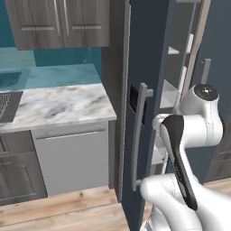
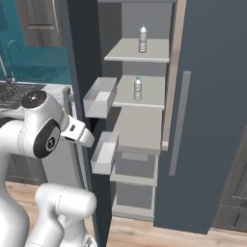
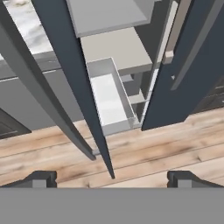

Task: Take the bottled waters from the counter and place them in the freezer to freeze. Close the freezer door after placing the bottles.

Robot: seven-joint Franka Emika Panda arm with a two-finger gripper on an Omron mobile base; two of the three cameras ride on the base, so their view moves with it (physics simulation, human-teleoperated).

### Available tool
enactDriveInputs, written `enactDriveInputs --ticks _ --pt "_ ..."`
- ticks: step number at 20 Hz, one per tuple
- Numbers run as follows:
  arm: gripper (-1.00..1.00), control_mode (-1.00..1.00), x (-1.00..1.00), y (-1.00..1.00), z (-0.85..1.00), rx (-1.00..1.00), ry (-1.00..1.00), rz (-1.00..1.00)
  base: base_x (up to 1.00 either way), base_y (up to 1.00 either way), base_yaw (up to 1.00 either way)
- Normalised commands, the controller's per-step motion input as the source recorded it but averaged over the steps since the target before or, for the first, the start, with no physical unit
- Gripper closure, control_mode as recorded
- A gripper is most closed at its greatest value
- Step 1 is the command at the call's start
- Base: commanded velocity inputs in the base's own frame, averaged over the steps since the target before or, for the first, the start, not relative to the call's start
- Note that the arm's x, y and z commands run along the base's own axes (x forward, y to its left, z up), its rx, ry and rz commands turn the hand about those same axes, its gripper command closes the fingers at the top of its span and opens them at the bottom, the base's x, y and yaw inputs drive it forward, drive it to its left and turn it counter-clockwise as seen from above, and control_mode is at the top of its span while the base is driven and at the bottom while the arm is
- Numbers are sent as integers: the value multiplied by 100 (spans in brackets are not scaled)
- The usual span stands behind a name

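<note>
- The white-and-grey marble tabletop [image 1: 63,106] at the far left carries no bottle, so I judge that the carrying part is finished.
- Next comes the tall dark blue-grey freezer door [image 1: 151,45]. It stands swung wide open, with its outer face and its long grey bar handle [image 1: 139,135] turned toward the tabletop side.
- In the hand view your hand [image 3: 112,178] is released, with both fingertips spread wide and nothing between them. It looks down along the free edge of the door, and this edge runs almost straight between the two fingertips.
- This is the relation to watch. The door is a tall upright slab. The bar handle lies on one side of the edge, and the white bins [image 2: 99,99] on the inner face lie on the other side.
- To close the door you will probably need to push on the handle side, so bring the hand around to the outer face, not into the bins.
- Inside the freezer, the two small clear ribbed bottles with light blue caps stand upright. One bottle [image 2: 143,37] is on the upper pale grey shelf, the other bottle [image 2: 138,88] on the shelf below, and both are well back from the door's swing.
- At the far right the second dark panel [image 2: 207,96] is not your target.
</note>
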Motion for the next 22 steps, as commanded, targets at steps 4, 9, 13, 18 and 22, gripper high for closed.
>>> enactDriveInputs --ticks 4,9,13,18,22 --pt "-100 100 0 0 0 0 0 0 27 15 0" --pt "-100 100 0 0 0 0 0 0 18 10 0" --pt "-100 -100 16 14 0 0 0 0 0 0 0" --pt "-100 -100 32 50 0 0 0 -14 0 0 0" --pt "-100 -100 66 69 0 -5 -1 -17 0 0 0"
